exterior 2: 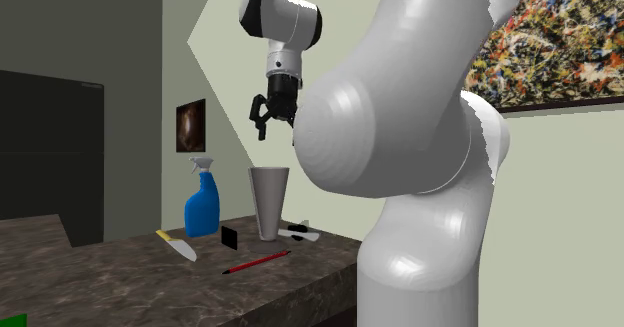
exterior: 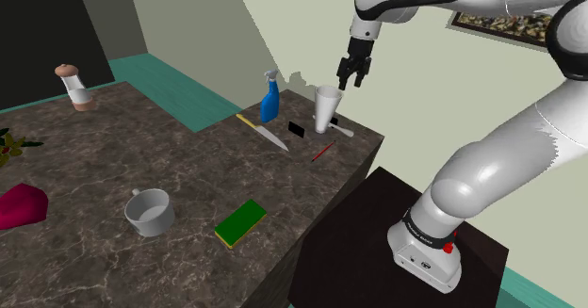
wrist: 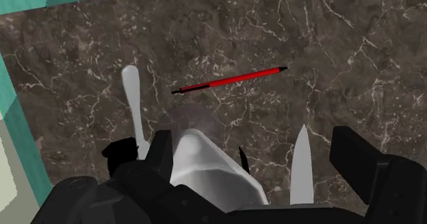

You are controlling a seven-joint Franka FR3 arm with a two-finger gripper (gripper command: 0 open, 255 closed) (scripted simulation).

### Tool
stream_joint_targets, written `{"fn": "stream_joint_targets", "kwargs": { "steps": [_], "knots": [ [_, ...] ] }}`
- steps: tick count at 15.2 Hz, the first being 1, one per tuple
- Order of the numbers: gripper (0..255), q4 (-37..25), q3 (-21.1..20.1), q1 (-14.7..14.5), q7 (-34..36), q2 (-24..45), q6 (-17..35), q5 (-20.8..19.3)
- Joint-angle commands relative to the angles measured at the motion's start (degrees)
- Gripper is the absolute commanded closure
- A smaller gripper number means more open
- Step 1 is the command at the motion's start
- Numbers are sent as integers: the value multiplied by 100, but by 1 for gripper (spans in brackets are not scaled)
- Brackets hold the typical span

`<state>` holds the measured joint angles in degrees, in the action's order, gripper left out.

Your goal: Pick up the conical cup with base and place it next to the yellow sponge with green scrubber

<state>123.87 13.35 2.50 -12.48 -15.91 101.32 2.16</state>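
Observation:
The conical cup (exterior: 326, 108) is pale grey and stands upright on its small base near the far right corner of the dark marble counter (exterior: 113, 160); it is also in the second exterior view (exterior 2: 269, 203). My black gripper (exterior: 353, 73) (exterior 2: 271, 115) hangs open a short way above its rim and holds nothing. In the wrist view the cup (wrist: 198, 157) lies below the open gripper (wrist: 254, 151), closer to one finger (wrist: 161, 157) than to the other. The yellow sponge with a green top (exterior: 241, 223) lies near the counter's front edge.
Around the cup lie a white utensil (exterior: 341, 130), a red pen (exterior: 322, 152), a black card (exterior: 296, 129), a knife (exterior: 264, 132) and a blue spray bottle (exterior: 269, 99). A grey mug (exterior: 149, 211) stands left of the sponge. A grinder (exterior: 73, 87) stands far left.

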Motion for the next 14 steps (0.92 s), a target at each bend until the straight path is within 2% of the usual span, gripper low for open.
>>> {"fn": "stream_joint_targets", "kwargs": {
  "steps": [1, 9, 14],
  "knots": [
    [0, -381, 177, 25, -323, 514, 47, 130],
    [0, -2127, 539, 315, -1436, 2555, -118, 900],
    [0, -1887, 514, 309, -1480, 2621, 173, 944]
  ]
}}
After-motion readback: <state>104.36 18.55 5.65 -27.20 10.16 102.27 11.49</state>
